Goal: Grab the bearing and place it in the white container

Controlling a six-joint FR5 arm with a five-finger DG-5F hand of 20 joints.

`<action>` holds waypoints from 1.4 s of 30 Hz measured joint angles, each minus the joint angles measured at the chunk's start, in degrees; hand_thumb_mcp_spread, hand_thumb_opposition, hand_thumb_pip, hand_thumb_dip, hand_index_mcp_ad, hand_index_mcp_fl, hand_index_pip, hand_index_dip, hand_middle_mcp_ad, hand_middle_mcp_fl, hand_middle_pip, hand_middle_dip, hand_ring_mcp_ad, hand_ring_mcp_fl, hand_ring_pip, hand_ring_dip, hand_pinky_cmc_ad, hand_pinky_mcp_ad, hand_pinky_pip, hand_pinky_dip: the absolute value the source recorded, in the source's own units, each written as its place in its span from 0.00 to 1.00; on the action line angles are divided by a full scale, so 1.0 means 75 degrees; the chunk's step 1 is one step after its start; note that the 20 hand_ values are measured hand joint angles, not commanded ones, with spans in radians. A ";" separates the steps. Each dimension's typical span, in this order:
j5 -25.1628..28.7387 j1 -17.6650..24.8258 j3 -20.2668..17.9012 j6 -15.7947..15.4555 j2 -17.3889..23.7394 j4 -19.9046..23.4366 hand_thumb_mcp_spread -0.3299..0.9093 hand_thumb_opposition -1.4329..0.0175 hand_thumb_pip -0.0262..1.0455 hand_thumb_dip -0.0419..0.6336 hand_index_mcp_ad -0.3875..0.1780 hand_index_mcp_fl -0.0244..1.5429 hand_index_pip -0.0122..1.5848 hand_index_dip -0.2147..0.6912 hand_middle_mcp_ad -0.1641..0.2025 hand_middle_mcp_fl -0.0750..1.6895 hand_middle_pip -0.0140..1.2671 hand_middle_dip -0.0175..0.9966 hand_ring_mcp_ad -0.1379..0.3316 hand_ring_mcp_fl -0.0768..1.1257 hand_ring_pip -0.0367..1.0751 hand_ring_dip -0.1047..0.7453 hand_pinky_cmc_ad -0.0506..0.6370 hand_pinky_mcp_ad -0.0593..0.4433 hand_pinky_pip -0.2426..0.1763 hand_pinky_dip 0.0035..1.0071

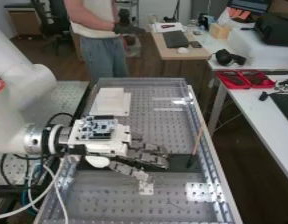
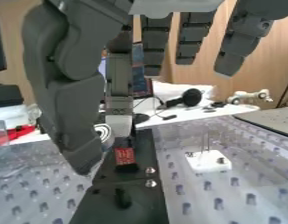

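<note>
The hand (image 1: 138,152) is stretched over the middle of the bench in the high view, its fingers bent. Seen from the wrist, the hand (image 2: 68,95) has its thumb and fingers bent above a dark strip. A pale ringed round thing (image 2: 102,131), possibly the bearing, appears between the thumb and one finger; whether they touch it I cannot tell. A white flat box (image 1: 109,102) lies behind the hand, near the bench's far end. Beside the palm is a white rounded thing (image 1: 98,161), partly covered; which white item is the container is unclear.
On the dark strip (image 2: 131,195) sits a small red block (image 2: 125,156). A white plate with thin pins (image 2: 208,161) lies beside it on the perforated surface. A thin wooden stick (image 1: 197,137) leans near the bench's right rail (image 1: 213,145).
</note>
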 joint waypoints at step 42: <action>0.5288 0.5209 -0.2523 0.0053 0.3063 -0.0471 0.69 0.35 0.41 0.43 0.48 0.32 0.85 0.46 0.52 0.12 0.13 0.23 0.51 0.08 0.13 0.24 0.58 0.67 0.59 0.17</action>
